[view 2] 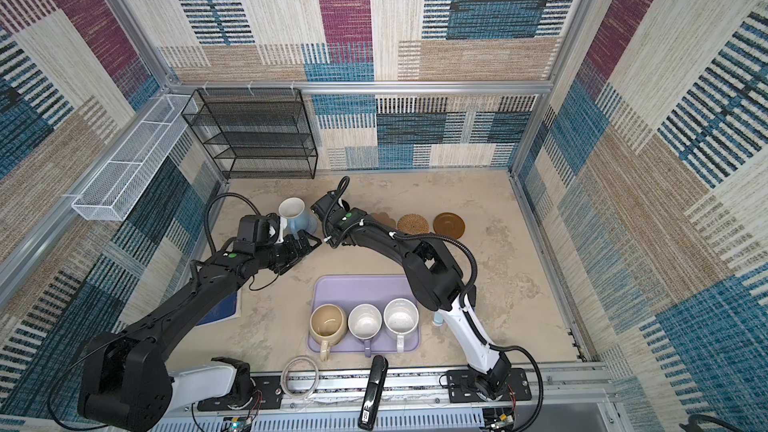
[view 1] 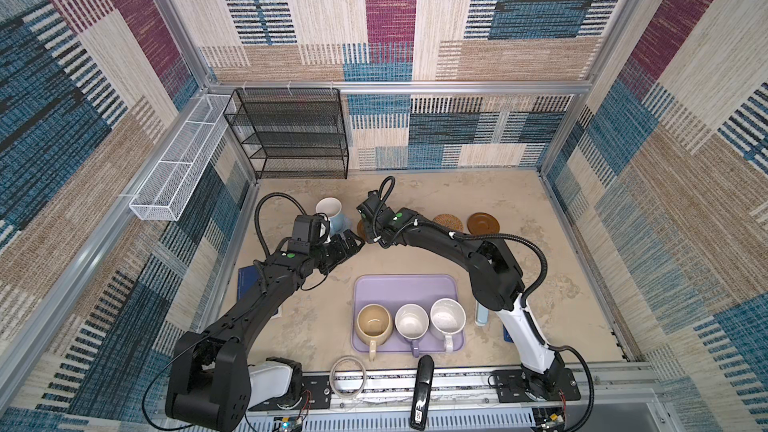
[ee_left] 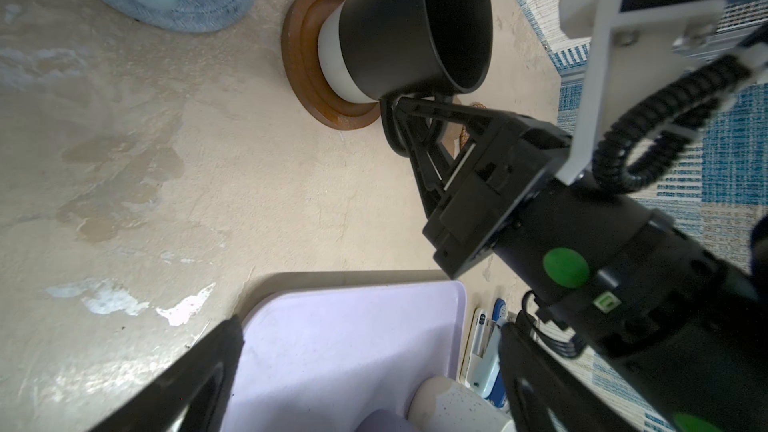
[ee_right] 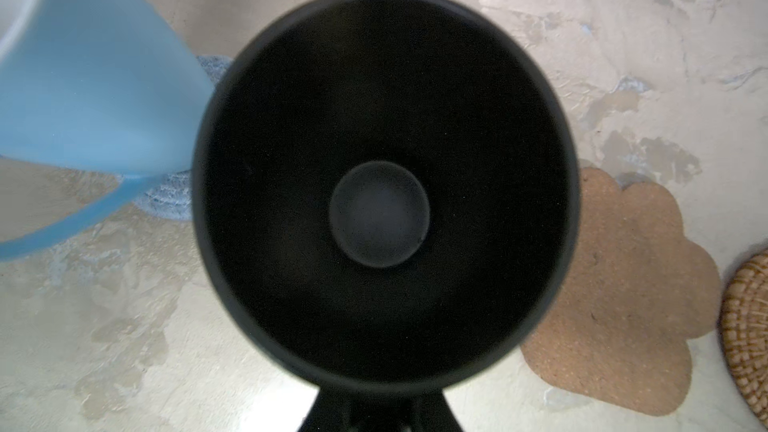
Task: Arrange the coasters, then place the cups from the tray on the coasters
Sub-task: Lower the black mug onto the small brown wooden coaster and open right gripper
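Two arms lean in toward the far left part of the table (view 1: pixel 532 284). The right arm (view 1: pixel 453 243) stretches from its base at the near right, passes over the far corner of the tray (view 1: pixel 403 288) and crosses the middle, with its wrist bent down above the row of coasters. The right gripper (ee_left: pixel 401 106) has its jaws nearly closed around the handle of the black mug (ee_left: pixel 415 27), pinching it from the side. That mug stands with its base seated in a brown wooden disc (ee_left: pixel 307 72).

The left arm (view 1: pixel 249 309) rises from the near left and levels out, ending just short of the right wrist. The left gripper (view 1: pixel 353 244) is spread wide and holds nothing. It hangs above bare tabletop, near the black mug but apart from it.

Just beside the disc, the light blue mug (view 1: pixel 332 213) stands on the blue-grey woven coaster (ee_left: pixel 208 10). On the disc's other side lie the paw-shaped coaster (ee_right: pixel 623 284), the rattan coaster (view 1: pixel 448 223) and a second brown disc (view 1: pixel 483 223).

The tray sits toward the front. It carries the beige mug (view 1: pixel 375 324), the lavender mug (view 1: pixel 411 322) and the speckled white mug (view 1: pixel 447 317) in a row along its near edge.
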Motion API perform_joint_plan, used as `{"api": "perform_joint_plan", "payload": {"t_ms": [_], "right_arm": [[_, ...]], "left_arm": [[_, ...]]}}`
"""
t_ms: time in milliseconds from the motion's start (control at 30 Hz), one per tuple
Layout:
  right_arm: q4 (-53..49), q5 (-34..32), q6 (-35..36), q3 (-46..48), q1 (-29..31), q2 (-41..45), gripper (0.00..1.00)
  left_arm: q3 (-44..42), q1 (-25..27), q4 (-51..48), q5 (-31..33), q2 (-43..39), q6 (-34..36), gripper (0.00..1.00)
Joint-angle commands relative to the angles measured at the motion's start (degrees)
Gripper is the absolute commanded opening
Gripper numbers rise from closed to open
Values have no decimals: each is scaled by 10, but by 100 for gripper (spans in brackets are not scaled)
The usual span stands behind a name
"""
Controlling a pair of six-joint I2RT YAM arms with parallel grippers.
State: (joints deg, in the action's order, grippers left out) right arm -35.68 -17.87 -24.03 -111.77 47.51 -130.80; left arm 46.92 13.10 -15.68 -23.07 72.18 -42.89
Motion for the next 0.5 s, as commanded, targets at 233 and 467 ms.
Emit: {"api": "perform_joint_plan", "payload": {"t_ms": [233,467], "right_arm": [[39,84,-15,36,3,39,49],[82,132,-18,77,3,67,48]], "left_arm": [[-10,0,13,-7,-21,-2,98],[-15,-3,-28,16,-52,17,98]]}}
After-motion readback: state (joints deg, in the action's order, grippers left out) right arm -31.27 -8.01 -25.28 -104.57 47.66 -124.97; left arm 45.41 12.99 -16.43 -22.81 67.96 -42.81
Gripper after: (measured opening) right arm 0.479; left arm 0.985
